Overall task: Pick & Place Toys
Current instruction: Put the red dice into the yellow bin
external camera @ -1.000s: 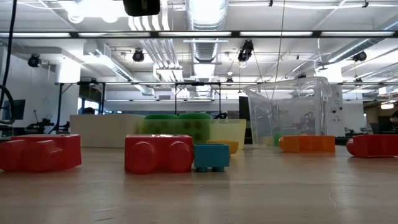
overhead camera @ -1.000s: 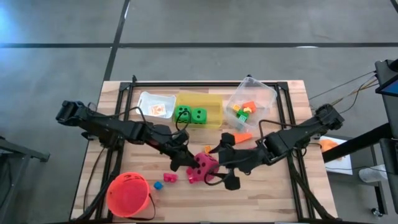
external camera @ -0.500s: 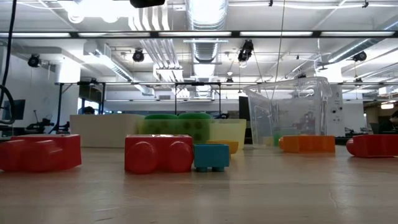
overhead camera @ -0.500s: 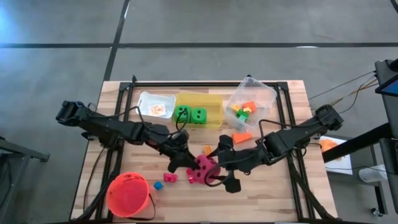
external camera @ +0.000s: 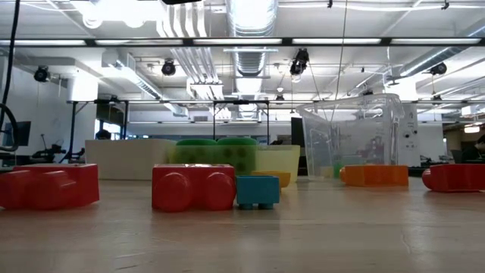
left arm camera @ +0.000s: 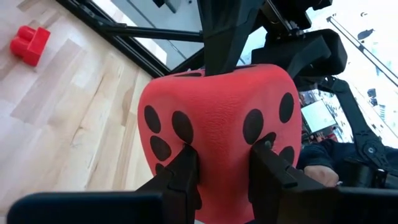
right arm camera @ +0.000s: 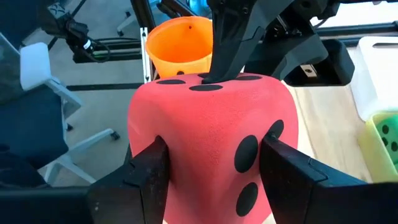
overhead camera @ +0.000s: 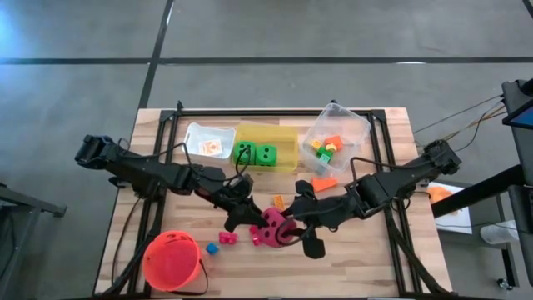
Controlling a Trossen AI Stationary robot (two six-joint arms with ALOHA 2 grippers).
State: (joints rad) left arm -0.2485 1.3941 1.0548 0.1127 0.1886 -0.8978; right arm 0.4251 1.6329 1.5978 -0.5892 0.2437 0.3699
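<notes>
both claws are gripping the pink-red die (overhead camera: 271,228) near the middle of the counter (overhead camera: 366,267): left claw (overhead camera: 252,220) is pinching it narrowly from one side, right claw (overhead camera: 287,231) is clamping its flanks from the opposite side. two green dice (overhead camera: 255,153) are sitting in the yellow bin (overhead camera: 268,135).

Pink-red die (left arm camera: 217,124): lower part cut off by the left wrist picture's edge and masked by dark fingers (left arm camera: 180,177). Contents of clear bin (overhead camera: 333,137): too small to identify individually from above.
</notes>
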